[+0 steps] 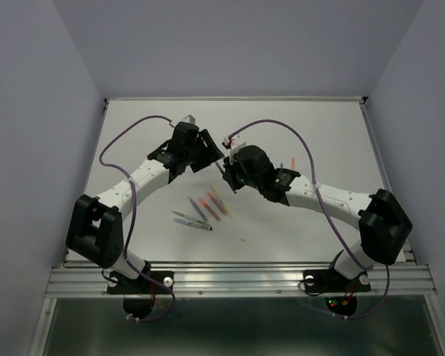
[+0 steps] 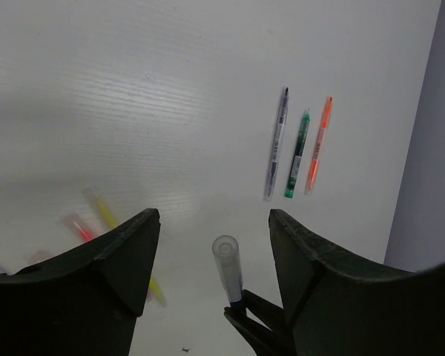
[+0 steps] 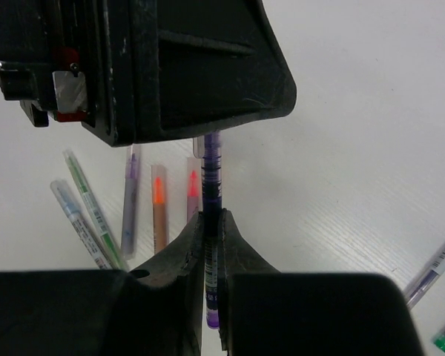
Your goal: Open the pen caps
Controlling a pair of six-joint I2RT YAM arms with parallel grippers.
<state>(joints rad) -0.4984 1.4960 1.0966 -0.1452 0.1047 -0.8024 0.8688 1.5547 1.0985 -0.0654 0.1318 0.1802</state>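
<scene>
Above the white table point(image 1: 319, 148), a purple pen point(image 3: 212, 174) is pinched by the right gripper point(image 3: 211, 222), pointed toward twelve o'clock; its cap point(image 2: 227, 259) is flanked, untouched, by the spread fingers point(image 2: 126, 252) of the left gripper point(image 2: 213, 222).

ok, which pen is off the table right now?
The purple pen, pinched in the right claw; the other pens lie flat on the table.

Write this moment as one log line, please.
right fingers: shut on purple pen | left fingers: open around its cap | cap: not yet off
</scene>
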